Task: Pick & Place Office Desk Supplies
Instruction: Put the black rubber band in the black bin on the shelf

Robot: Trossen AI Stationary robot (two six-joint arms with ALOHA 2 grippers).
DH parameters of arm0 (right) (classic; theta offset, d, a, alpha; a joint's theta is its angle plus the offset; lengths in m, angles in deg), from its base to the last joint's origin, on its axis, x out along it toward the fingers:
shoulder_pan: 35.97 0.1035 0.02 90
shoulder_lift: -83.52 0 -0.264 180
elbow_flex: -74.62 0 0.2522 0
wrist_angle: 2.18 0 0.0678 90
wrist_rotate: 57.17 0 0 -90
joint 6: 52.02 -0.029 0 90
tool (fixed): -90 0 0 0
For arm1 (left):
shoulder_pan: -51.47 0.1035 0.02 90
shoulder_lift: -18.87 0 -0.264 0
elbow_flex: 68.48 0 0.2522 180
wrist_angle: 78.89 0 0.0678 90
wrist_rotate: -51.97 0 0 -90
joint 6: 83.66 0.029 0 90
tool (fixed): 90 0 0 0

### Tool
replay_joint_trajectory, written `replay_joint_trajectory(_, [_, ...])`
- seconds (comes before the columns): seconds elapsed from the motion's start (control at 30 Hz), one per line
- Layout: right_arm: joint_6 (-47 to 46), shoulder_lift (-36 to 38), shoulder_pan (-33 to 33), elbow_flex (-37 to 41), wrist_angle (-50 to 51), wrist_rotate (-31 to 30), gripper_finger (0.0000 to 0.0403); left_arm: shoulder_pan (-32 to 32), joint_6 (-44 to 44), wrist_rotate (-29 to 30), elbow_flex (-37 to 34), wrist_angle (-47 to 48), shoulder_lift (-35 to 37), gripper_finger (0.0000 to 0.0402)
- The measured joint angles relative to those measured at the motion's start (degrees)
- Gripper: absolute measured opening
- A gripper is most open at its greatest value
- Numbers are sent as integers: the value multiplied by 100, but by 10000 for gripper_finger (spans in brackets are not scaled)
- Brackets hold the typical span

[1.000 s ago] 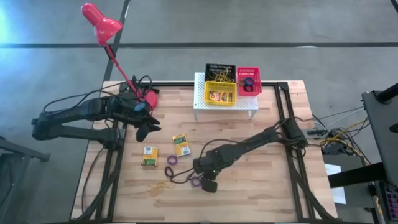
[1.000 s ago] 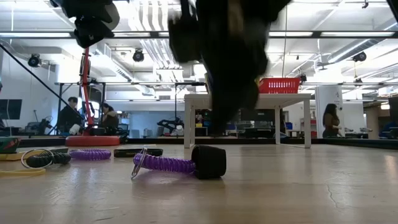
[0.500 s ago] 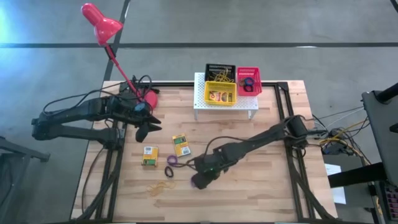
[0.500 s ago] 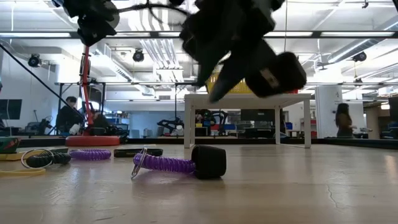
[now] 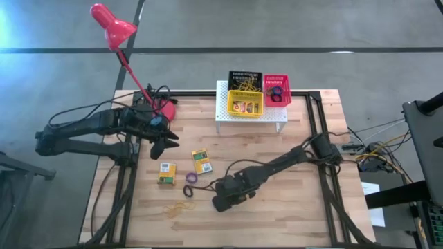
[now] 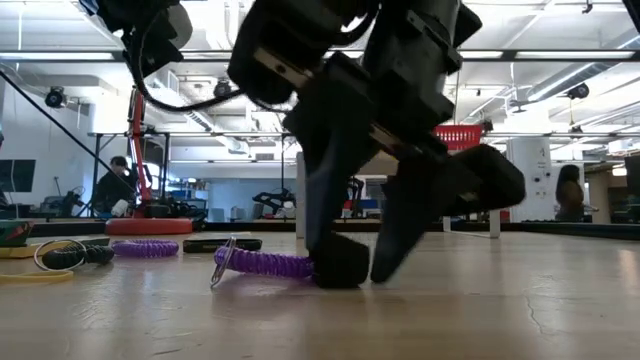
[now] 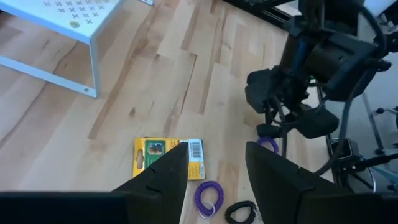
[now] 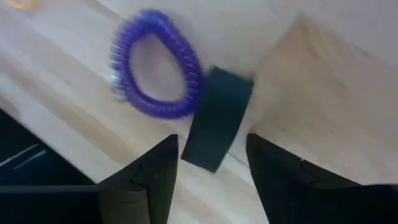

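No word, brand name or number can be read anywhere in these views. The yellow-green card box (image 7: 169,163) at the lower middle of the left wrist view carries a printed picture and a white barcode patch, but its print is too small to make out, and the two such boxes in the left middle of the high view show only blurred marks. The white perforated stand (image 7: 74,18) at the upper left of the left wrist view bears a pattern of small crosses, which is no lettering
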Motion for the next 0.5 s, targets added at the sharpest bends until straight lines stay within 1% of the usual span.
replay_joint_trajectory(0.07, [33, -22, 57, -36, -98, -223, 171, 0, 0, -3, 0, 13, -13, 164])
replay_joint_trajectory(0.13, [55, -32, 104, -50, -68, -335, 141, 0, 0, -4, 0, 10, -13, 164])
replay_joint_trajectory(0.33, [296, 119, 150, -84, 49, -468, 25, 0, 1, -3, 0, -65, -13, 164])
replay_joint_trajectory(0.43, [475, 489, 146, -136, 209, -727, 14, 0, 0, -3, 0, -124, -13, 164])
replay_joint_trajectory(0.5, [639, 868, 120, -136, 382, -1046, 10, 0, -1, -2, 2, -197, -13, 164])
